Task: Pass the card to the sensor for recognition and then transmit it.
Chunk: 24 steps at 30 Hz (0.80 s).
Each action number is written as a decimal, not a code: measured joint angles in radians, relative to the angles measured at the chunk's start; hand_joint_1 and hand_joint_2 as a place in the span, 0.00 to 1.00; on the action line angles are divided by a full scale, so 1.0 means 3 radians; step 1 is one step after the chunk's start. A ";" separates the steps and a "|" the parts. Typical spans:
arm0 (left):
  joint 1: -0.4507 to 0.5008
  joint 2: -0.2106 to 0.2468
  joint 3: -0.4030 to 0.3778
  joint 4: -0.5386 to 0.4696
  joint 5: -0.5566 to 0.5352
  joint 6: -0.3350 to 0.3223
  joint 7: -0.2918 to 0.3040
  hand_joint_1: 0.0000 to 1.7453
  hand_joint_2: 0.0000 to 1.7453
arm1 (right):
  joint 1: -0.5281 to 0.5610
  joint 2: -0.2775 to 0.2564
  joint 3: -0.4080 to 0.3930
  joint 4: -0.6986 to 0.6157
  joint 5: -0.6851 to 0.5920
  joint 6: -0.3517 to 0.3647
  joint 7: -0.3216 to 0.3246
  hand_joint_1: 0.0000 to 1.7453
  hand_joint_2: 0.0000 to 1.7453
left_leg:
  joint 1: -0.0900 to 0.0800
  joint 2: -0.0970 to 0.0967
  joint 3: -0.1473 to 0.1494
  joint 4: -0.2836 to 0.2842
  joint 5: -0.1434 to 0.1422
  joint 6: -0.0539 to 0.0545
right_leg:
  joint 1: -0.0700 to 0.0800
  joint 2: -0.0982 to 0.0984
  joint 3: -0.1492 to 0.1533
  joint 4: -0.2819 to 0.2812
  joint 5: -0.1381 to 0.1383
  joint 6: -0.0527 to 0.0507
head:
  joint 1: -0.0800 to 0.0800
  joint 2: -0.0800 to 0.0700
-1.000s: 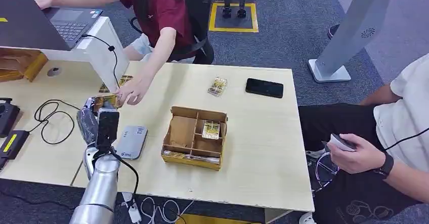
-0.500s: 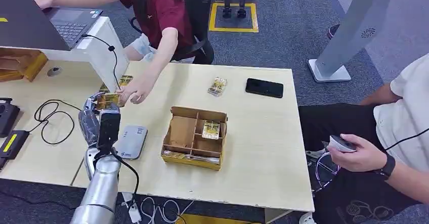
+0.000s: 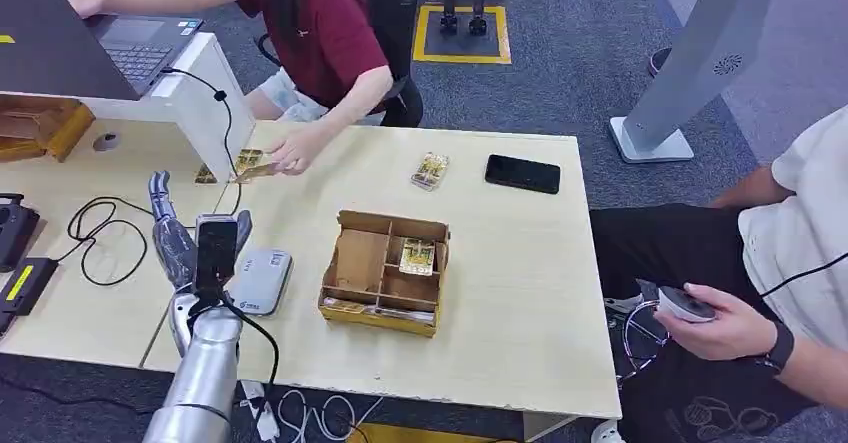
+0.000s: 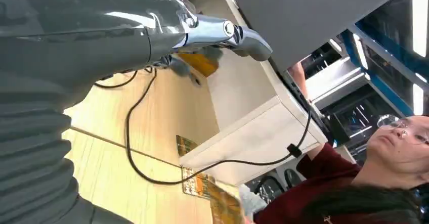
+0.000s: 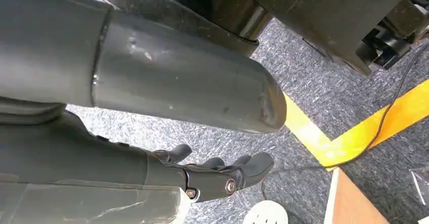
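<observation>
The card [image 3: 255, 170], gold and patterned, is held in a person's hand [image 3: 292, 150] at the far left part of the tabletop [image 3: 520, 293], just in front of a white raised stand [image 3: 205, 103]. A second gold card [image 3: 206, 175] lies flat on the wood beside it, at the foot of the stand. In my left wrist view the same gold cards [image 4: 202, 186] show near the stand's base, under a black cable [image 4: 152, 148].

My left hand [image 3: 172, 231] is raised above the tabletop, nearer to me than the card and apart from it. Its fingers [image 3: 158, 191] are released, spread and pointing up, with nothing in them. Just beside that hand, toward the centre, lies the grey card sensor [image 3: 259, 280], flat on the wood.

My right hand [image 5: 212, 176] hangs down over grey carpet, its fingers [image 5: 253, 164] loosely apart and holding nothing.

At the centre stands a partitioned cardboard box [image 3: 385, 268] with a card pack [image 3: 417, 256] in one of its right compartments. Beyond it lie another gold pack [image 3: 429, 171] and a black phone [image 3: 522, 173]. A seated person at the right holds a small grey device [image 3: 684, 305].
</observation>
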State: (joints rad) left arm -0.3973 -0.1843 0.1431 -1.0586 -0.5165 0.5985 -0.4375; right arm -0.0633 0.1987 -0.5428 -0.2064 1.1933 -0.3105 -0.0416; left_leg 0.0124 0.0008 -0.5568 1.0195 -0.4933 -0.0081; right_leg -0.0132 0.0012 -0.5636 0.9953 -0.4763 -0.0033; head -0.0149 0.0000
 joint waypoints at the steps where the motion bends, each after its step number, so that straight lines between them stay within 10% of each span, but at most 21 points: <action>1: 0.0000 0.0000 0.0000 0.0000 0.0000 0.0000 0.0020 0.00 1.00 | 0.0000 0.0000 0.0000 0.0000 0.0000 -0.0001 0.0000 0.00 0.00 | 0.0000 0.0000 0.0000 0.0000 0.0000 0.0000 | 0.0000 0.0000 0.0000 0.0000 0.0000 0.0000 | 0.0000 0.0000; 24: -0.0001 0.0186 0.0295 -0.0064 0.0285 0.0116 0.0016 0.00 1.00 | 0.0004 0.0001 0.0000 0.0000 0.0000 -0.0008 0.0038 0.00 0.00 | 0.0002 0.0000 -0.0001 0.0000 0.0000 0.0000 | 0.0000 -0.0001 0.0000 0.0001 0.0000 0.0000 | -0.0001 0.0000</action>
State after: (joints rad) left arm -0.3976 -0.1285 0.2316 -1.0777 -0.4310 0.6332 -0.4327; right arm -0.0622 0.1991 -0.5428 -0.2064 1.1933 -0.3128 -0.0301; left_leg 0.0130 0.0007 -0.5571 1.0195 -0.4932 -0.0082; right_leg -0.0130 0.0008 -0.5636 0.9955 -0.4764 -0.0034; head -0.0153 0.0000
